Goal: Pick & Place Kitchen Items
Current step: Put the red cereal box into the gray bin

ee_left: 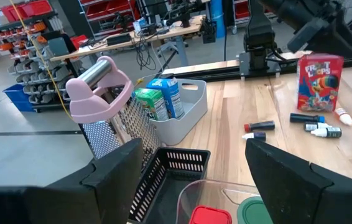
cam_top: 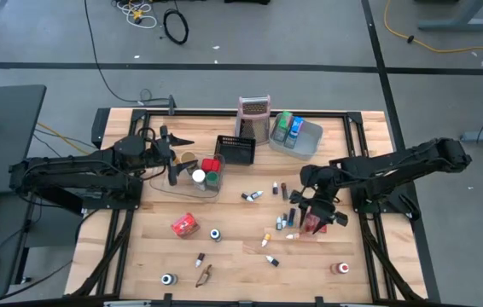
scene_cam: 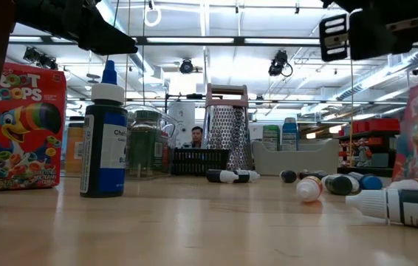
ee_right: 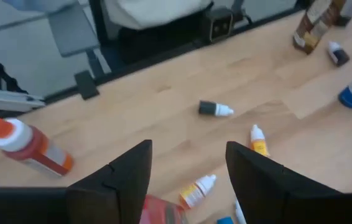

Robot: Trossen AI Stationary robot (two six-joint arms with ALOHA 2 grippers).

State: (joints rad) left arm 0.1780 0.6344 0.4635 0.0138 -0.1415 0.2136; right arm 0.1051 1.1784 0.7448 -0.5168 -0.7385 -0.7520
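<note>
From table centre in the high view, the tall silvery box grater (cam_top: 254, 118) stands at 12 o'clock, the grey plastic tray (cam_top: 310, 136) just right of it, holding 2 small cartons (cam_top: 289, 128). The black mesh basket (cam_top: 235, 150) sits before the grater, the clear plastic tub (cam_top: 192, 182) at 9 o'clock, the red cereal packet (cam_top: 184, 225) at 8 o'clock

robotics lab: parts-bin shelves (ee_left: 30, 87), cabled workbenches (ee_left: 132, 43)

Box grater (cam_top: 254, 117) upright between black mesh basket (cam_top: 235, 150) and grey tray (cam_top: 308, 139); clear tub (cam_top: 192, 182) nearby.
</note>
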